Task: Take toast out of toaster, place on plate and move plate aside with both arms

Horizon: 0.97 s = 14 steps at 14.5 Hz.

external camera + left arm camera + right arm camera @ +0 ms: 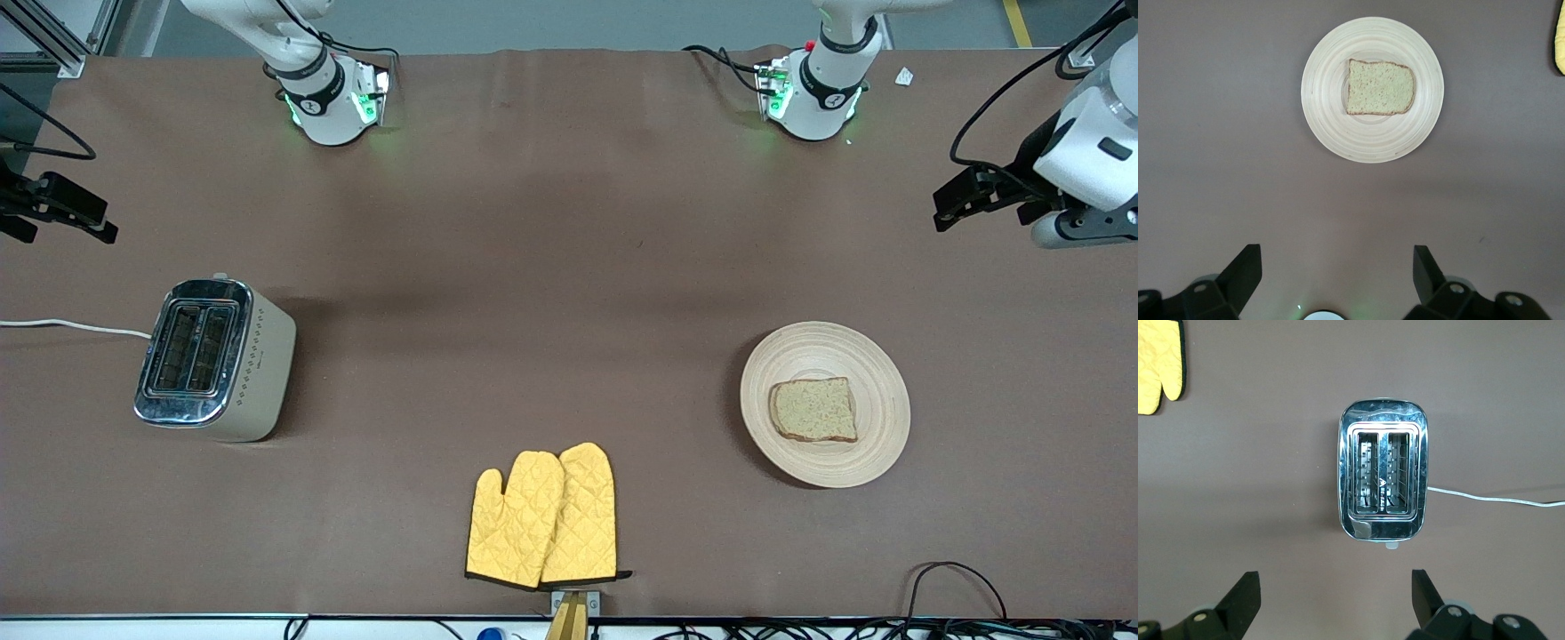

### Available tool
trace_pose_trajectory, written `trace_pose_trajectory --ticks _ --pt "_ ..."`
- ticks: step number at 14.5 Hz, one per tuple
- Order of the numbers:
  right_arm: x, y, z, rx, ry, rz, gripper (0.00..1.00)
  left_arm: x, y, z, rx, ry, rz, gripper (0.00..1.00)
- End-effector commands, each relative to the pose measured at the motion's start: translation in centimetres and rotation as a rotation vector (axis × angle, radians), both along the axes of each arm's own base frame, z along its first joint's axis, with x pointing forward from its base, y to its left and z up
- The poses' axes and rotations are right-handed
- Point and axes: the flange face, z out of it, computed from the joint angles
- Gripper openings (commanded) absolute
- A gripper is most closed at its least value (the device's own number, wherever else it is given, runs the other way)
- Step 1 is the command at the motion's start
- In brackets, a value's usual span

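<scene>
Nearest the front camera you have the yellow oven mitts [544, 518], lying flat and overlapped at the table edge, not part of the job, leave them. Next out, toward the left arm's end, the plate [876, 384] sits flat on the brown table [533, 267] with the toast [815, 410] already lying on it, roughly centred, a bit toward the toaster's side of the rings. The toaster [213, 358] stands toward the right arm's end, cord trailing off the table edge, both slots look empty from the right wrist view. So you're likely down to moving the plate. Expect the plate to be light, stiff and smooth, with a low sloped rim: it'll probably skid if you push it flat, so pinch the rim at two opposed edges, one per arm, and keep it level. The toast is light, rigid-ish but crumbly and loose on the plate, so any tilt or jerk could slide it off; don't touch it. Farthest out, the left gripper [982, 197] hangs in the air by the left arm's end of the table, jaws spread wide and empty. The right gripper [62, 213] hangs likewise at the right arm's end, farther from the camera than the toaster, jaws also wide apart, nothing held. The right arm waits, the left is moving.
</scene>
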Motion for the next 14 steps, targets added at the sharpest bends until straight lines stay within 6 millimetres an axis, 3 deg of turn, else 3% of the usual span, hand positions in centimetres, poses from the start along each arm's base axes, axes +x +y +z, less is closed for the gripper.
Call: trace_pose_trajectory --ticks 1,6,14 --pt "-0.3 0.0 0.5 -0.005 -0.007 -0.003 1.0 -1.7 -0.1 0.3 -0.006 0.014 -0.013 1.0" --pt "-0.3 0.0 0.4 -0.005 -0.005 -0.003 1.0 -2.1 -2.4 0.6 0.038 0.001 -0.062 1.0" --pt "-0.3 0.0 0.4 -0.005 -0.005 -0.003 1.0 -1.9 -0.7 2.2 0.025 -0.018 -0.031 1.0"
